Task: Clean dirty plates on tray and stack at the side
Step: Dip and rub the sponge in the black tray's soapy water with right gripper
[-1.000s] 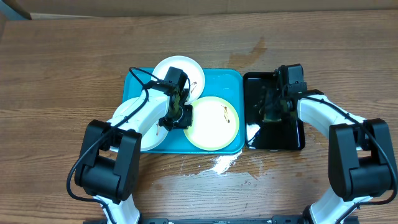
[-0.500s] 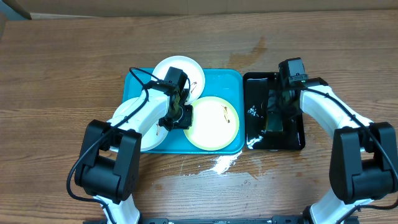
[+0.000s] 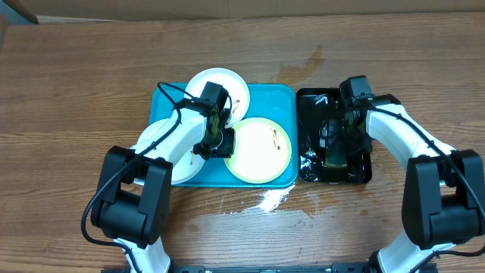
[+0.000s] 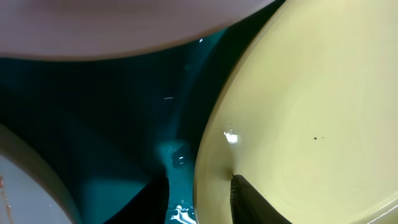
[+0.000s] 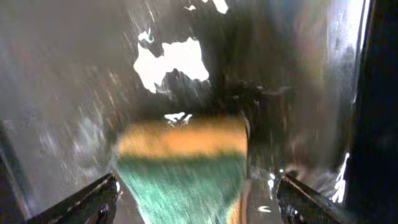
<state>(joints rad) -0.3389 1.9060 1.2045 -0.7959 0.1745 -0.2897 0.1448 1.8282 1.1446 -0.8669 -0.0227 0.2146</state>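
Note:
The turquoise tray [image 3: 284, 97] holds three plates. A white plate [image 3: 227, 82] lies at its far edge, another white plate [image 3: 151, 140] hangs over its left side, and a lime-rimmed plate [image 3: 261, 155] with small brown smears lies at the right. My left gripper [image 3: 215, 142] straddles the left rim of that lime-rimmed plate [image 4: 298, 112]. In the left wrist view my left gripper [image 4: 200, 193] has one finger inside the plate and the other off the rim, so it is open. My right gripper [image 5: 199, 186] stands wide open over a yellow-and-green sponge [image 5: 180, 168], which is blurred and touches neither finger.
The glossy black tray [image 3: 365, 176], wet with white foam, lies right of the turquoise tray and holds the sponge [image 3: 337, 155]. A white splash [image 3: 270, 199] marks the table in front of both trays. A damp stain [image 3: 311, 57] shows farther back.
My right gripper has opened wide and let go of the sponge, which now lies loose in the black tray. The left jaws have spread a little around the plate's rim.

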